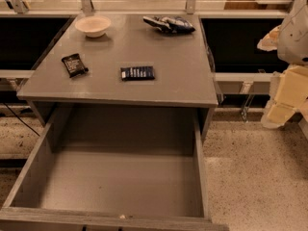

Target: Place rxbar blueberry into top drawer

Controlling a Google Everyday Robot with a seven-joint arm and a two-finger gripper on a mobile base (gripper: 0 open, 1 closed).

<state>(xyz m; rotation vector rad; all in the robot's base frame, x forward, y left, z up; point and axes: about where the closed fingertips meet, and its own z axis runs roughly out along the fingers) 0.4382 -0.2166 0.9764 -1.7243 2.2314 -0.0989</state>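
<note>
The grey worktop stood above the wide grey wood-grain top drawer, pulled open. The rxbar blueberry, a small flat navy-blue wrapped bar with white lettering, lay near the front edge's middle. A squarish black packet lay by the left edge, a pale round bowl at the back left corner. The cream-coloured gripper hung beyond the right edge, its state impossible to tell.

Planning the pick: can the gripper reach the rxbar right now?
Probably yes. The rxbar lies flat on the cabinet top, apart from the packet and bowl. The gripper sits beyond the top's right edge, with nothing between them.
</note>
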